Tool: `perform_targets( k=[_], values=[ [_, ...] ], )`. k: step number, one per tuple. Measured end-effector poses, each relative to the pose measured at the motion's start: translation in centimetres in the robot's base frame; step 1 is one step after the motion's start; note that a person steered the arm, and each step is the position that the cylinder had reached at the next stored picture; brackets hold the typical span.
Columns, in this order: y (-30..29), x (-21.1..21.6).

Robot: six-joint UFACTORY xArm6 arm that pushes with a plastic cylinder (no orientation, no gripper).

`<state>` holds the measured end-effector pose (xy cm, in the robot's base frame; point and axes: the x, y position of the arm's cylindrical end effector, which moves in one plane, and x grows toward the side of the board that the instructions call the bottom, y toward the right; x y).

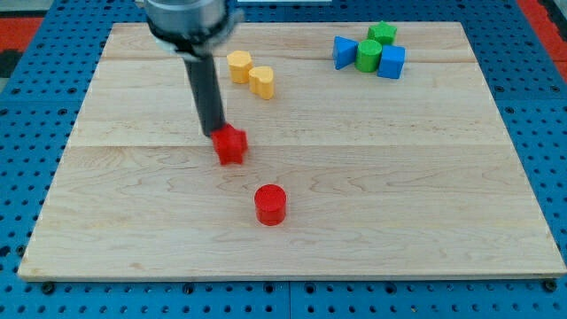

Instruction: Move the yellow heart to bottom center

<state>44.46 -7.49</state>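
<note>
The red cylinder sits lowest, above it the red star-like block touches my tip, a bare rod holding nothing, while the yellow heart waits near the view's top beside another yellow block, apparently unreached.

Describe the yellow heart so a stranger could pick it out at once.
Start at the wooden board and go to its top edge, left of centre, where two yellow blocks sit touching. The yellow heart is the right-hand, lower one; its neighbour, the yellow block, looks more angular.
</note>
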Motion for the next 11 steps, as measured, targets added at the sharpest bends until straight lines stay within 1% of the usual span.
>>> perform_targets(
  k=[1, 2, 3, 4, 5, 8, 9, 10, 11],
  values=[
    [4.7, 4.4],
    [4.1, 3.0],
    [4.1, -0.2],
    [4.1, -2.5],
    [4.1, -3.7],
    [4.0, -3.7],
    [9.3, -3.7],
    [17.2, -3.3],
    [19.8, -7.4]
  ],
)
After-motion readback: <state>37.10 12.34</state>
